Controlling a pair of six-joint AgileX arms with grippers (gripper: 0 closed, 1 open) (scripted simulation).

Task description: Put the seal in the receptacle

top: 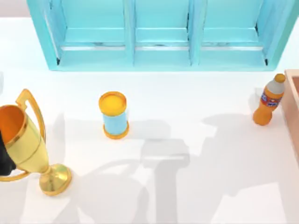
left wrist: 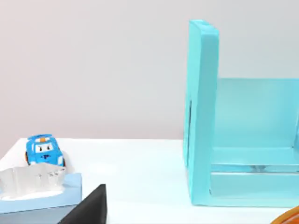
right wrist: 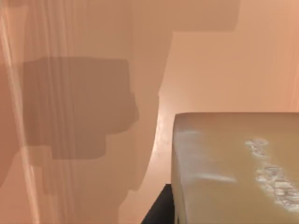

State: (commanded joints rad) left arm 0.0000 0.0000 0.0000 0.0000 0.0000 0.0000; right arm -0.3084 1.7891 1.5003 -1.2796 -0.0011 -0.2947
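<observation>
Seal [right wrist: 233,168]: tan block with faint white marks on one face, seen close in the right wrist view, against the peach inner walls of the receptacle [right wrist: 84,93]. A dark edge of the right arm shows just beside the seal's lower corner. Whether the right end effector is wide, narrow or clamped on the seal: cannot tell.

Receptacle in the top view [top: 292,107]: only a strip of its thick rim, at the right edge of the surface [top: 187,116].

Orange bottle [top: 269,100]: orange cap, blue label, just left of the receptacle's rim, tilted slightly.

Blue can [top: 114,115]: orange ends, upright, left of centre on the surface.

Gold trophy [top: 29,144]: near left, leaning, base on the surface, cup toward the left edge. A dark shape lies at the left edge beside the cup.

Turquoise shelf [top: 163,35]: along the far side, three bays.

Left wrist view: shelf end panel [left wrist: 203,112], a blue toy car [left wrist: 44,150] on the far left of the surface, a pale blue tray [left wrist: 39,191] in front of it. Left end effector state: cannot tell.
</observation>
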